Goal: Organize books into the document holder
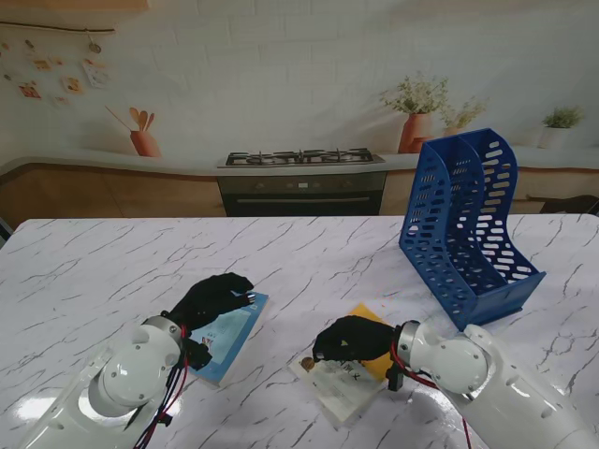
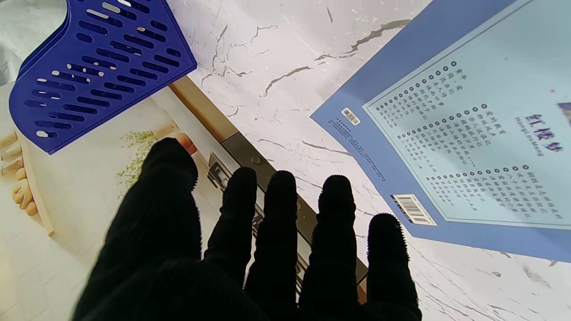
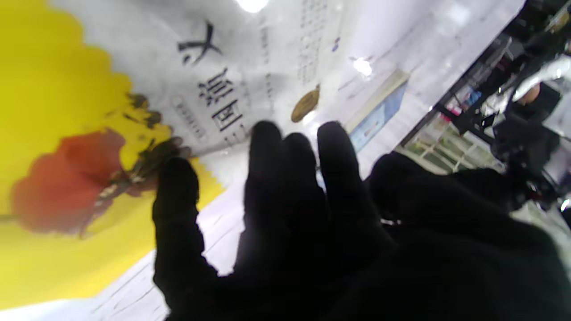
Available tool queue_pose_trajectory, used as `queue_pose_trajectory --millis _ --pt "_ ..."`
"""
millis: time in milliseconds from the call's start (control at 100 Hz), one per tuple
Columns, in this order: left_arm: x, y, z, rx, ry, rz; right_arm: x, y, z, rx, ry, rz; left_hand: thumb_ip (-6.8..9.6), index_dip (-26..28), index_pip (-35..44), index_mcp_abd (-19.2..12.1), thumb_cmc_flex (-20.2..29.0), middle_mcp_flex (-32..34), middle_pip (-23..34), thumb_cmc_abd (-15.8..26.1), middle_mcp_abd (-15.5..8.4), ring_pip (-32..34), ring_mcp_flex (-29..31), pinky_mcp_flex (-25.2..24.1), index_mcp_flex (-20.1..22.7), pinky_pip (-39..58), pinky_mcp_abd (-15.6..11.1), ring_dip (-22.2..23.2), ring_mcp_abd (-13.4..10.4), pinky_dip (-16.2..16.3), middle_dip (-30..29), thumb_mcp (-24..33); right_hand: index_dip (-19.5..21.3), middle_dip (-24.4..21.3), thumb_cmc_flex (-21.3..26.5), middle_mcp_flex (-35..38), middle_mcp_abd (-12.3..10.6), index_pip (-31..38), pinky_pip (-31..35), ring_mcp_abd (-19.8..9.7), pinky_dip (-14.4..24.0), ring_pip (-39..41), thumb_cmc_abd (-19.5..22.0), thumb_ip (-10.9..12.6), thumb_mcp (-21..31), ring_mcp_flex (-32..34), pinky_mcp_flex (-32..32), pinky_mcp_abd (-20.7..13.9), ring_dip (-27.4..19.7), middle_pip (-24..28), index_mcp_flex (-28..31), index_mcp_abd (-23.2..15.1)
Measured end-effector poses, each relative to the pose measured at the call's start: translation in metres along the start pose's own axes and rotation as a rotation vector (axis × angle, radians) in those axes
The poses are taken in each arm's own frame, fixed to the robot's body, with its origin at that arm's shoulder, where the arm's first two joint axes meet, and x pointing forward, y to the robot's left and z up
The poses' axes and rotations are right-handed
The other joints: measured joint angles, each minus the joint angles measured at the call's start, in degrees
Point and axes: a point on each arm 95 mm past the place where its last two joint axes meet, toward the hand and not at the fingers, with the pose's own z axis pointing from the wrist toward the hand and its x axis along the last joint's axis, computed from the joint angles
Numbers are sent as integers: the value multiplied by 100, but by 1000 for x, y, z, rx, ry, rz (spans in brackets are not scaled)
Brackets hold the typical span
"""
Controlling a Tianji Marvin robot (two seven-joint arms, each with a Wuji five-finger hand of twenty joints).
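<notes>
Stand camera high behind both arms, facing the marble table (image 1: 112, 262) and far kitchen wall, 2 wrist cameras close over it, left sharing the blue holder (image 1: 473, 224), right the yellow book (image 3: 53, 133).

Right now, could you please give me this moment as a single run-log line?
left hand: open over blue book | right hand: open over yellow-and-white book | blue document holder: upright, no books visible inside
</notes>
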Motion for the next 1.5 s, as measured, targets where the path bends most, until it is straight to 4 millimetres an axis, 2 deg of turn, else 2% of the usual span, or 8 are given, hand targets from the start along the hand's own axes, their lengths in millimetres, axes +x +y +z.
queue_pose_trajectory --millis 90,330,610,680,990,1280,1400,1500 --pt "0 1 3 -7 2 -2 7 -1 -16 -49 -28 40 0 0 0 0 -2 0 0 46 0 0 0 0 1 2 0 0 0 0 0 0 0 3 -159 0 -74 4 -974 39 -553 -141 1 0 -85 -56 -74 -344 -47 74 -100 -197" --pt "1 0 8 -11 8 -6 25 6 -44 -127 -155 6 0 0 0 0 -2 167 15 48 0 0 39 43 38 50 0 0 0 0 0 0 186 77 -239 157 -73 10 -603 235 -435 -76 17 0 -607 154 443 -342 96 193 -86 -295" --pt "3 0 9 -13 17 -6 7 4 -67 -98 -315 58 0 0 3 0 -2 172 31 49 0 1 41 47 60 117 0 0 0 0 0 0 188 78 -234 129 188 -135 -303 412 -285 -74 82 0 -653 209 1003 -342 96 160 -86 -135" --pt "3 1 10 -15 18 -5 4 1 -70 -85 -344 74 0 0 3 0 -2 172 32 49 0 2 41 47 60 140 0 0 0 0 0 0 190 78 -234 119 143 -294 -302 49 -284 -75 85 0 -654 194 1076 -342 84 131 -87 -132" --pt "5 0 11 -18 24 0 -2 3 -71 -53 -364 78 0 0 4 0 -2 172 32 49 0 35 41 48 60 168 1 1 0 0 0 0 250 56 -234 37 -295 -488 -293 -479 -282 47 148 0 -665 202 1014 -342 92 17 -100 -84" --pt "7 3 15 -22 42 -4 -2 0 -80 -61 -394 123 0 0 5 0 -2 172 32 49 0 35 41 49 60 169 1 1 0 0 0 0 262 13 -231 6 -298 -614 -468 -489 -287 46 151 0 -723 185 905 -342 29 -2 -102 -84" --pt "7 3 16 -23 47 -6 -3 1 -77 -52 -390 121 0 0 5 0 -2 172 32 50 0 35 41 49 61 169 1 1 0 0 0 0 268 7 -229 6 -288 -694 -675 -489 -379 200 209 0 -723 190 503 -224 65 -2 -102 -80" --pt "7 2 15 -19 45 -7 -6 3 -74 -48 -387 125 0 0 5 0 -2 172 32 50 0 35 41 49 61 171 1 1 0 -1 0 0 347 0 -229 -18 -202 -780 -543 -514 -356 517 229 0 -723 234 252 748 117 -57 -104 -13"
